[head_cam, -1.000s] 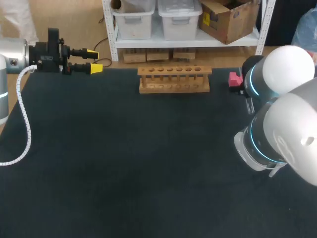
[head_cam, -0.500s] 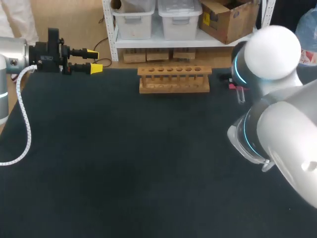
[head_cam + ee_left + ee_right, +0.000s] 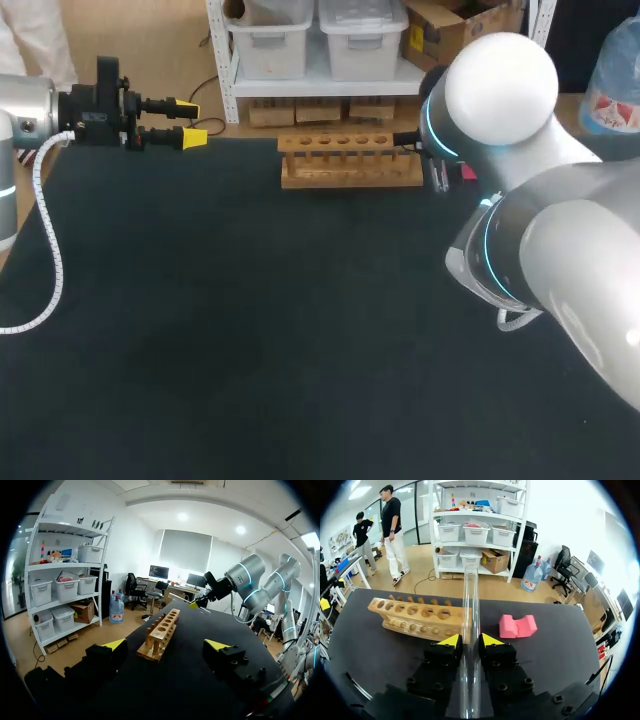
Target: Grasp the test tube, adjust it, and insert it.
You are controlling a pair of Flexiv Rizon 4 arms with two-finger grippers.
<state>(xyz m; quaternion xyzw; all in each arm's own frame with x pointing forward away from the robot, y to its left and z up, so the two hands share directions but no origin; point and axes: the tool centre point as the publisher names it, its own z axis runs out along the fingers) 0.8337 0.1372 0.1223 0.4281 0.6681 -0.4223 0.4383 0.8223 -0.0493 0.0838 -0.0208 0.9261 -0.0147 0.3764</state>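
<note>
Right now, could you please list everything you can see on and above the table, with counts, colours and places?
wooden test tube rack: one, light brown, at the table's far edge near the middle, holes empty.
pink foam block: one, pink, on the table beside the rack's right end.
clear glass test tube: one, transparent, held by the right gripper, pointing out past the rack's end.
black table top: one, black, under everything.
left gripper: one, black with yellow tips, open, at the table's far left corner.
right gripper: one, black with yellow tips, shut on the test tube, near the rack's right end.
</note>
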